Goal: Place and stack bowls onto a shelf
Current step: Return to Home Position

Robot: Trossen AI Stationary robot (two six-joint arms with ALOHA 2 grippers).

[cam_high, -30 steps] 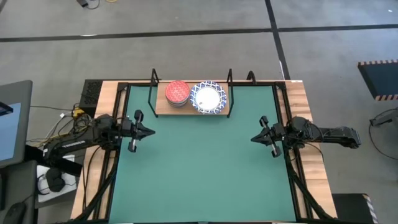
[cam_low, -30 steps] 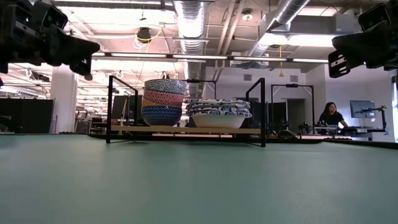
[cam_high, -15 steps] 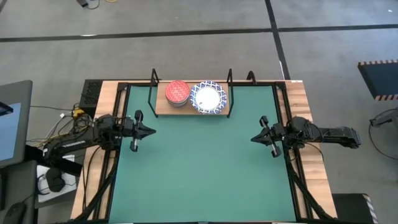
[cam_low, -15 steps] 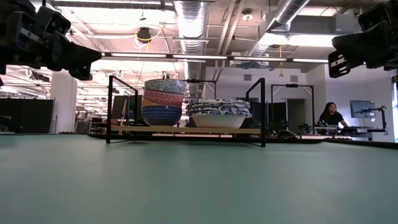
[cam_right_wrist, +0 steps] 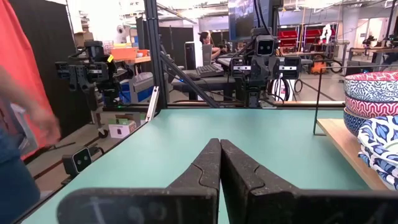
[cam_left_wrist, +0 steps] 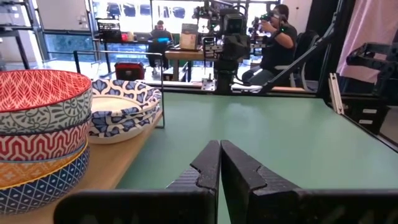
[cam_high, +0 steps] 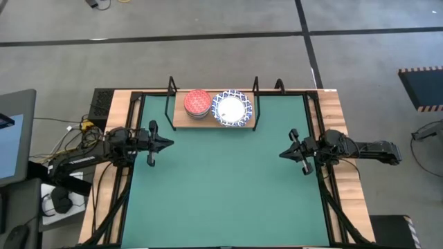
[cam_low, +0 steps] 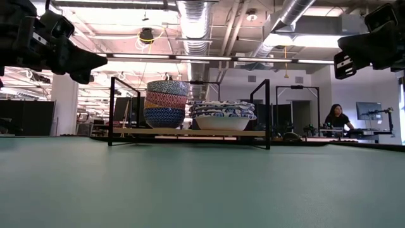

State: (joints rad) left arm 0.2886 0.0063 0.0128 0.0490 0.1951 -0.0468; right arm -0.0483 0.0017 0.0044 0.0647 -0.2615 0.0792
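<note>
Shelf (cam_high: 178, 119) lies lengthwise along the far edge of the surface (cam_high: 221, 194), two bowl stacks (cam_high: 197, 102) side by side on it. My left pincer (cam_high: 168, 143) and right pincer (cam_high: 282, 153) hover, pressed together.

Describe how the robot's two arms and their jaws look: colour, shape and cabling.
The left arm and the right arm are black, built of blocky jointed segments. Each ends in two black jaws, flat and tapering, with a stepped notch on the inner edges. A bundle of cables, some yellow, lies by the left arm's base.
</note>
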